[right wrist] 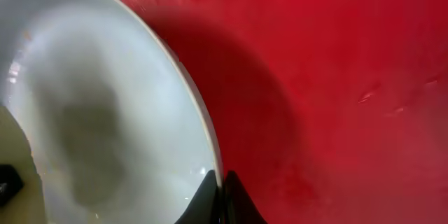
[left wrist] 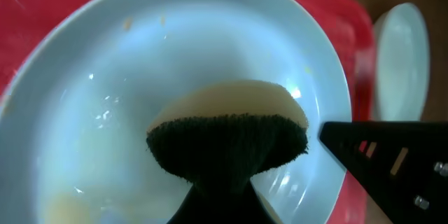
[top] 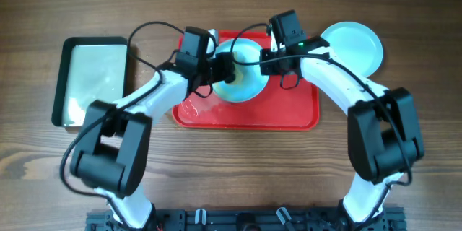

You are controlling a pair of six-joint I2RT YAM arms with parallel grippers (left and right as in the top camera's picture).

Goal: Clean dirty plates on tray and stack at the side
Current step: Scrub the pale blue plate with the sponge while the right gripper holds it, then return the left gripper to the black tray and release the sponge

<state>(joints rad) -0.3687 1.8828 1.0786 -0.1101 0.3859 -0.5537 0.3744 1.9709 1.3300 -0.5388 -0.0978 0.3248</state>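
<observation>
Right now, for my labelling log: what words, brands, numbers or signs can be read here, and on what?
No readable text anywhere.
Pale marks on a finger of the right gripper, left wrist view: too blurred to read.
The pale turquoise plate, red tray and sponge show no print.

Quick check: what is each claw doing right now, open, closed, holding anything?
Left claw: closed, holding a sponge.
Right claw: closed, pinching the rim of the plate on the tray.
</observation>
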